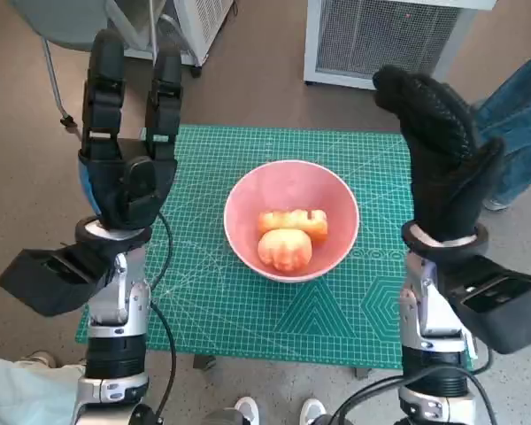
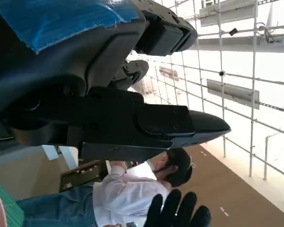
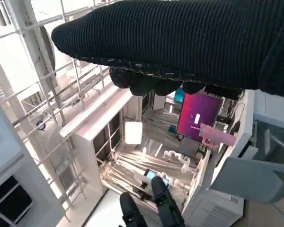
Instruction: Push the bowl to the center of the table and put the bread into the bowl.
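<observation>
Raising our empty, spread blue-taped left hand and black-gloved right hand, we risk only nudging the round pink bowl holding orange bread off the green mat's centre.

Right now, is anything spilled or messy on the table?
No, nothing stands out. The pink bowl sits upright near the middle of the green mat, with the bread inside it. Both hands, left and right, are raised and hold nothing.
</observation>
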{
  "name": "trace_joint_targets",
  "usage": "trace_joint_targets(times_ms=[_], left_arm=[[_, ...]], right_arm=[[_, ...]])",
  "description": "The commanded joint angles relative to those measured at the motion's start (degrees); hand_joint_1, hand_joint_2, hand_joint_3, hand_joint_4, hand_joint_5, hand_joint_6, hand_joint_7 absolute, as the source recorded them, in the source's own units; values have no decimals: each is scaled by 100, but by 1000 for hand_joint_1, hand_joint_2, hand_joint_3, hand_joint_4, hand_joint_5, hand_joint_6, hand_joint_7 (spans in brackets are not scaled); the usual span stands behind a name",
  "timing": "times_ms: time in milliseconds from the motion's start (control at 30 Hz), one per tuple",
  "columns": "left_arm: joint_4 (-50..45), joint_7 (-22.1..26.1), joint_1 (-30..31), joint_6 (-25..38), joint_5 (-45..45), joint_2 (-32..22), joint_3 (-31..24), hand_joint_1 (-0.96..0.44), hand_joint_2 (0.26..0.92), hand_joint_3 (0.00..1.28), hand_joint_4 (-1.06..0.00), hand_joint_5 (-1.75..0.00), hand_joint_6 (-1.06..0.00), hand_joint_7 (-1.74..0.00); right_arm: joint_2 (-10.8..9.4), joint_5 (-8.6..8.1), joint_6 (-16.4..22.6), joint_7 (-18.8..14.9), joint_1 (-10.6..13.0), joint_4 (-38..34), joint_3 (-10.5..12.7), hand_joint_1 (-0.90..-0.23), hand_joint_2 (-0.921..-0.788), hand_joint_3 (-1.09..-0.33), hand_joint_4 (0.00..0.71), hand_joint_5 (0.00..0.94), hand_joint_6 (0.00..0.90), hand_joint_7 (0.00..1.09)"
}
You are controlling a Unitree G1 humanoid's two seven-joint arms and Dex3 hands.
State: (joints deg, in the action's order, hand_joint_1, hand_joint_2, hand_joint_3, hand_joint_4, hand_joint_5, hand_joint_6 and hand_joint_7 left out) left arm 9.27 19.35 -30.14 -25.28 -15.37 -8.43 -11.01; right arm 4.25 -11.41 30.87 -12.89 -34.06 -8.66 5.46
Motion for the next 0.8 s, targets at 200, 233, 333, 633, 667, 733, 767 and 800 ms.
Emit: trace_joint_targets(times_ms=[200, 233, 333, 633, 667, 733, 767, 800], left_arm=[[-66, -438, 106, -457, 579, -5, 58, -70, 921, 179, -248, -43, -315, -30], [-61, -436, 102, -464, 563, -2, 68, -49, 921, 182, -253, -43, -316, -30], [-65, -428, 99, -471, 506, 5, 94, 16, 921, 196, -271, -43, -316, -27], [-62, -379, 97, -451, 383, 7, 155, 23, 921, 212, -281, -28, -312, -19], [-49, -379, 93, -447, 376, 9, 163, 19, 921, 213, -281, -27, -312, -19], [-63, -384, 100, -409, 370, 19, 188, 7, 921, 212, -282, -24, -313, -18], [-77, -390, 107, -392, 379, 24, 203, 5, 921, 212, -282, -24, -313, -18], [-79, -397, 107, -385, 390, 29, 216, -5, 921, 212, -283, -22, -313, -18]], right_arm=[[-97, 56, 30, 99, -21, -117, -9, -636, -921, -745, 226, 1, -1, 756], [-98, 52, 29, 99, -24, -123, -8, -636, -921, -744, 226, 1, -1, 757], [-97, 39, 22, 96, -27, -129, -1, -635, -921, -739, 229, 3, -1, 761], [-81, 7, 18, 66, -36, -140, 11, -635, -921, -730, 241, 9, 4, 768], [-80, 9, 17, 66, -39, -144, 11, -636, -921, -730, 242, 9, 4, 769], [-82, 12, 11, 70, -42, -142, 8, -638, -921, -730, 244, 11, 7, 773], [-83, 14, 7, 70, -41, -138, 5, -639, -921, -730, 245, 11, 7, 774], [-80, 11, 7, 66, -43, -144, 7, -640, -921, -730, 247, 12, 8, 776]])
